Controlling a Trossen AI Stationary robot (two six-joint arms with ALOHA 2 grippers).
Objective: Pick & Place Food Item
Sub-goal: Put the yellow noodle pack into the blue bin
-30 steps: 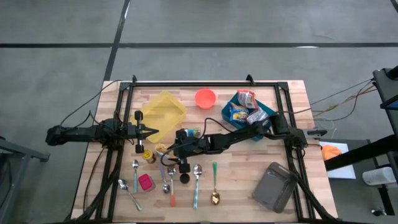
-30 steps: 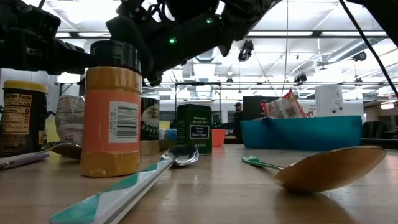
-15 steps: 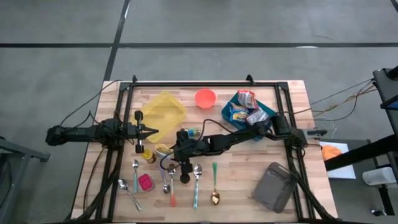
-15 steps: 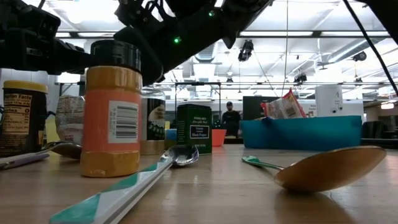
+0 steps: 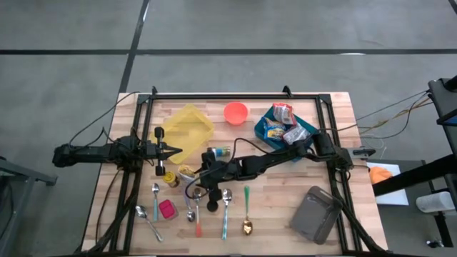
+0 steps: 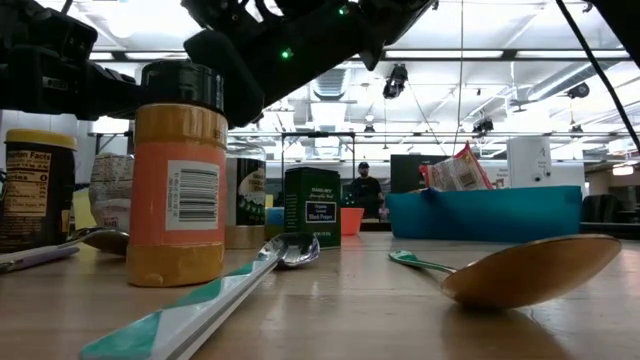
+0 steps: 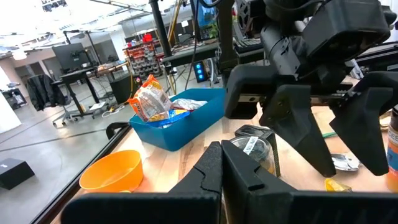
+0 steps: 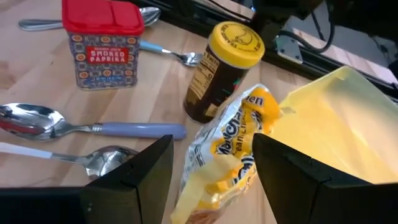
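Observation:
A crinkled yellow and white snack bag [image 8: 227,149] lies between the fingers of my right gripper [image 8: 211,144], which is part open. In the high view bag [image 5: 187,171] and gripper [image 5: 194,177] are left of the table's middle, just near of the yellow tray [image 5: 189,128]. The bag's far end points at the tray [image 8: 336,124] and at a brown jar with a yellow lid [image 8: 221,68]. My left gripper [image 5: 175,151] is shut and holds nothing, level at the table's left, beside the tray. My right gripper is open over the snack bag, one finger [image 8: 140,174] on each long side [image 8: 186,168]. The fingers come slanting down from the table's right. The bag's far end [image 8: 249,106] sticks out past the fingertips. I cannot tell whether the bag is clear of the table.
A red paprika tin [image 8: 101,50], several spoons [image 8: 93,129] and an orange spice jar with a black lid [image 6: 180,180] crowd the near left. A blue bin of packets [image 5: 285,128], an orange bowl [image 5: 235,112] and a grey box [image 5: 316,214] stand farther right.
My right gripper has rolled a little about the line it points along, with the snack bag still between its fingers. It has barely shifted.

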